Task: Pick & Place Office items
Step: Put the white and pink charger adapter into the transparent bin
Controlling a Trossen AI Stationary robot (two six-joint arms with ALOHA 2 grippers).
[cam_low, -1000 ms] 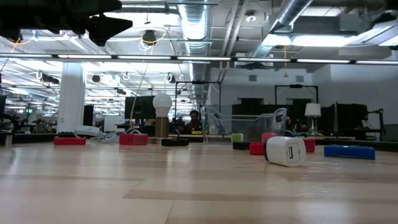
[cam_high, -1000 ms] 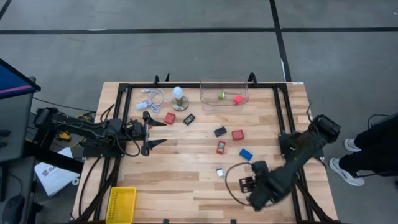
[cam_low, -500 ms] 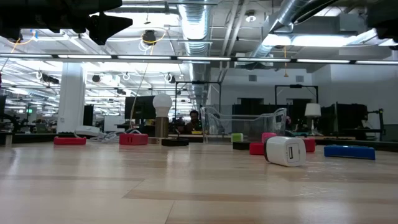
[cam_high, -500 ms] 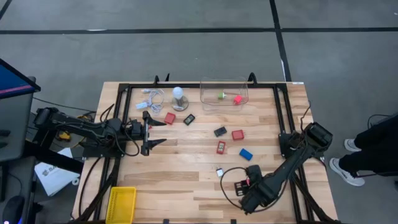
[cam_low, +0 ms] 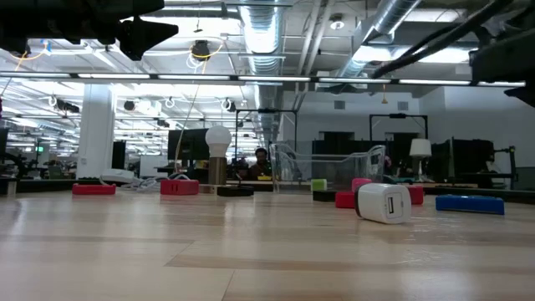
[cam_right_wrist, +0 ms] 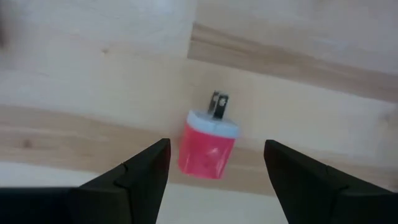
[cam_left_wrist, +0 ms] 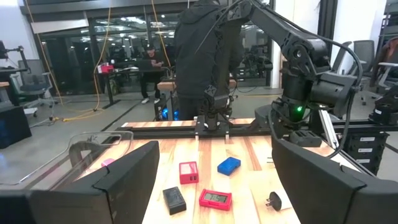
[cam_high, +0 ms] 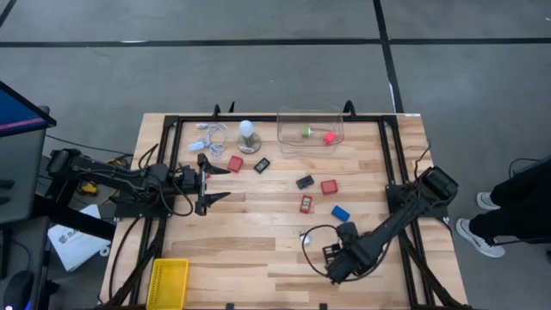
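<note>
R gripper [cam_right_wrist: 214, 171] hovers over the table's [cam_high: 241, 232] near edge, jaws spread, above a small plug adapter [cam_right_wrist: 209, 144] lying flat on the wood. L gripper [cam_high: 209, 182] waits at left side, jaws spread, nothing held. Red blocks [cam_high: 306, 203] mid-table.

Pretty even overhead light on the table [cam_high: 258, 250], barely any shadows. Low view has glaring ceiling strips [cam_low: 251, 78] up at 12 o'clock (foreground wood soft). Right wrist view's blurry.
</note>
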